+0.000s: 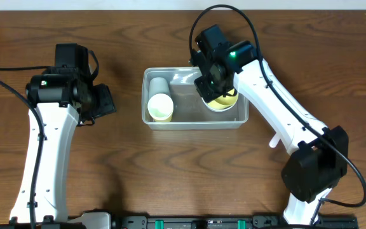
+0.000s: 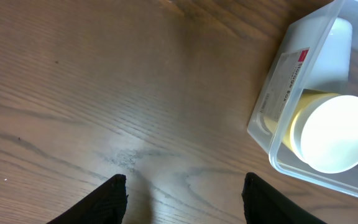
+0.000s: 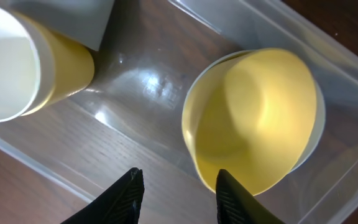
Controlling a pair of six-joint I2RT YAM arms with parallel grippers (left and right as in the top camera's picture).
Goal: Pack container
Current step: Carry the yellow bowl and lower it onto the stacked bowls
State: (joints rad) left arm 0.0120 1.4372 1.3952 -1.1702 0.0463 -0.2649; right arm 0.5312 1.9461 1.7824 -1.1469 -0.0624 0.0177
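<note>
The clear container [image 1: 196, 124] stands at the table's middle. Inside it, a yellow cup [image 1: 161, 107] stands upright at the left end beside a white cup [image 1: 158, 84], and a yellow bowl [image 1: 224, 102] sits at the right end. My right gripper [image 1: 210, 86] hangs over the container just left of the bowl. In the right wrist view its open fingers [image 3: 178, 180] are above the container floor, the right finger at the edge of the yellow bowl [image 3: 253, 118]. My left gripper [image 2: 184, 186] is open and empty over bare table, left of the container [image 2: 278, 81].
The wooden table [image 1: 56, 25] surrounds the container. The yellow bowl seems to rest in a paler bowl whose rim shows behind it. The right arm's base [image 1: 313, 168] is at the front right.
</note>
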